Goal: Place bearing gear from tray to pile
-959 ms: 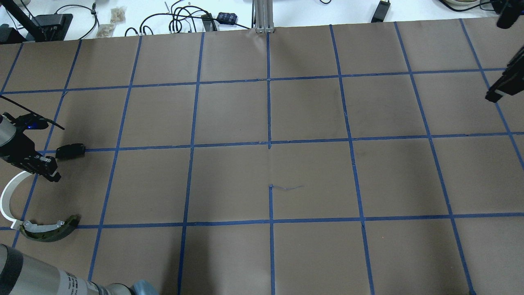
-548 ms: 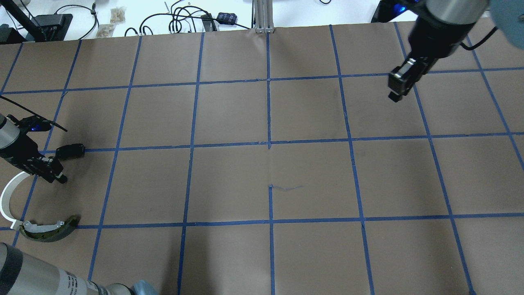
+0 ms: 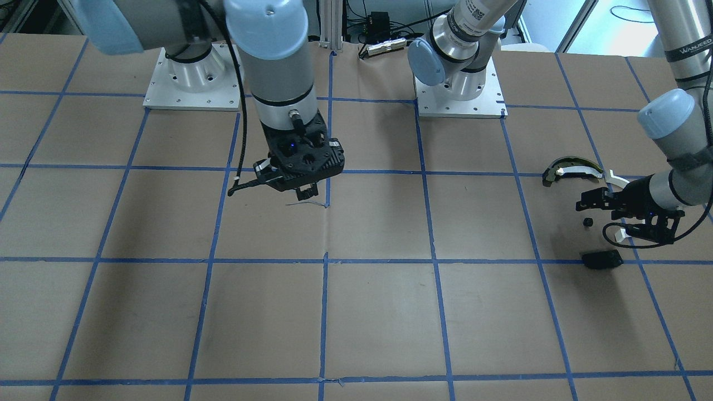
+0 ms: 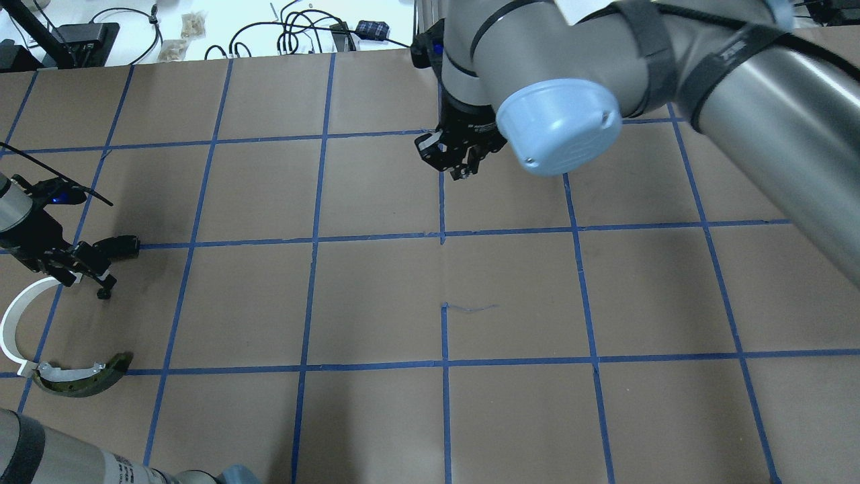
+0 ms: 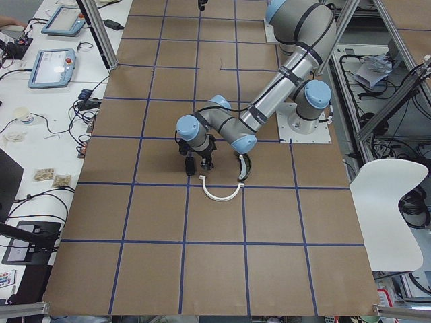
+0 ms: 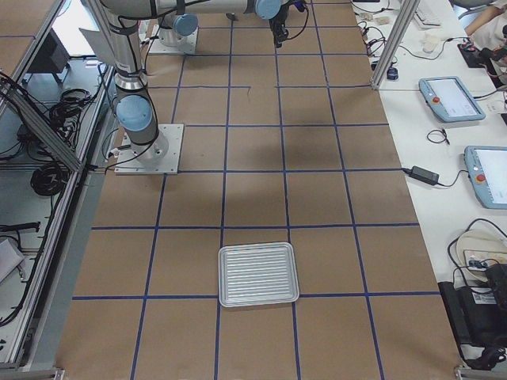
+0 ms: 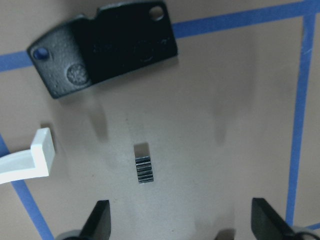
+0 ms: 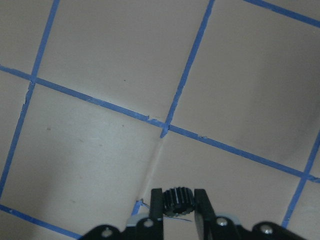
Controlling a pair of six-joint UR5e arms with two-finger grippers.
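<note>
My right gripper (image 8: pixel 178 205) is shut on a small black bearing gear (image 8: pixel 178 199) and holds it above the middle of the table (image 4: pixel 463 168); it also shows in the front view (image 3: pixel 303 192). My left gripper (image 7: pixel 182 225) is open and empty at the pile. Just ahead of its tips a second small gear (image 7: pixel 143 169) lies on the table (image 4: pixel 103 294). The pile holds a flat black plate (image 4: pixel 117 247), a thin white half-ring arc (image 4: pixel 10 323) and a dark curved piece with a white strip (image 4: pixel 84 375).
An empty silver tray (image 6: pixel 257 274) sits far off at the table's right end. Brown paper with a blue tape grid covers the table. Cables and small boxes lie along the far edge (image 4: pixel 302 30). The right arm's big elbow (image 4: pixel 557 128) hangs over the middle.
My right arm has swung in from the far right edge to the table's middle. My left gripper has drawn back a little, and a small gear now lies where its tips were.
</note>
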